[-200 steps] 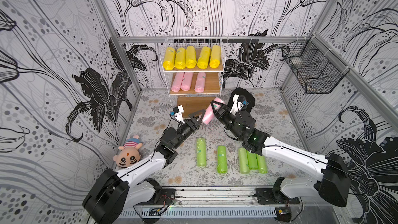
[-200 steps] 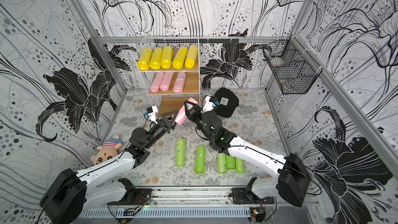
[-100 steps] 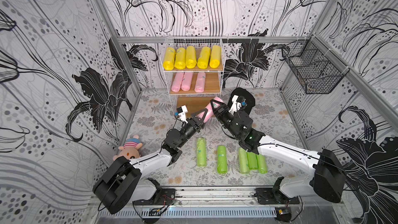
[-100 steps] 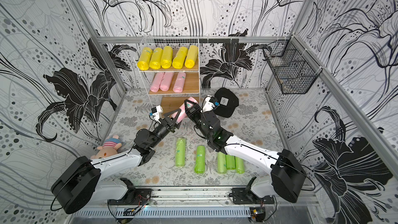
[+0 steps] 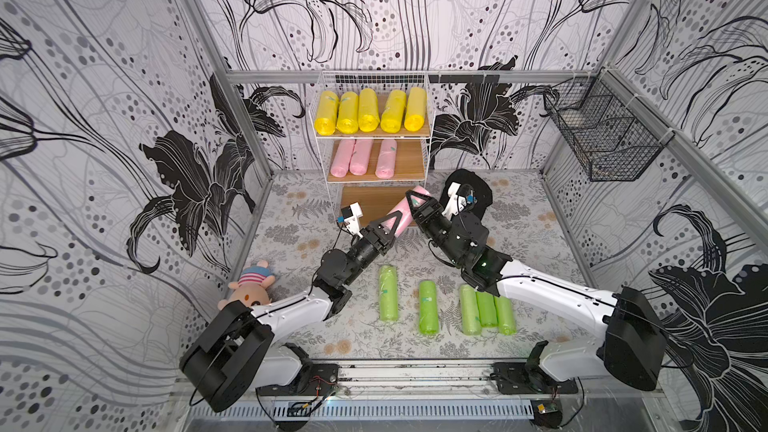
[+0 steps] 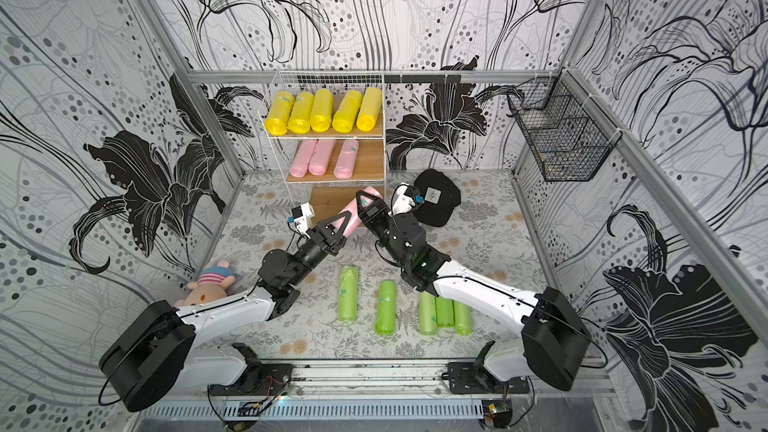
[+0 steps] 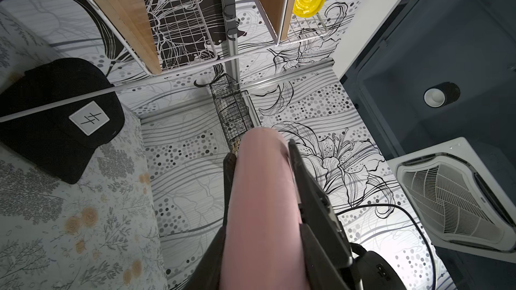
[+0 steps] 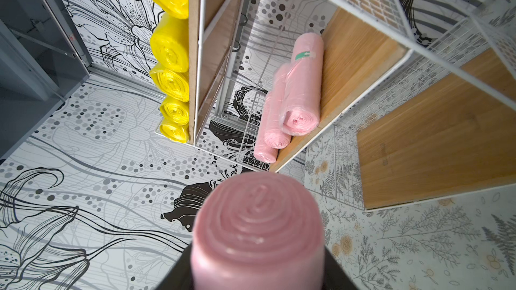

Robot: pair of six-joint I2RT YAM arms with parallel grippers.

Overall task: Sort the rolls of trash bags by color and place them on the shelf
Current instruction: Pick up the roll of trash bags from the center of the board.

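Observation:
A pink roll (image 5: 401,218) hangs tilted in the air in front of the shelf's (image 5: 409,160) bottom board, between both grippers. My left gripper (image 5: 390,222) is shut on its lower end; in the left wrist view the roll (image 7: 262,205) fills the left gripper (image 7: 261,152). My right gripper (image 5: 415,201) flanks the upper end, and the roll (image 8: 258,227) hides any gap there. Several yellow rolls (image 5: 370,112) lie on the top board and three pink rolls (image 5: 361,157) on the middle one. Several green rolls (image 5: 428,307) lie on the floor mat.
A black cap (image 5: 478,197) lies right of the shelf, just behind my right arm. A plush doll (image 5: 249,284) sits at the left wall. A black wire basket (image 5: 602,135) hangs on the right wall. The arms' rail runs along the front.
My left arm reached forward to the pink roll and its jaws closed on the lower end. The right gripper stayed at the upper end, roll shifted slightly toward the shelf.

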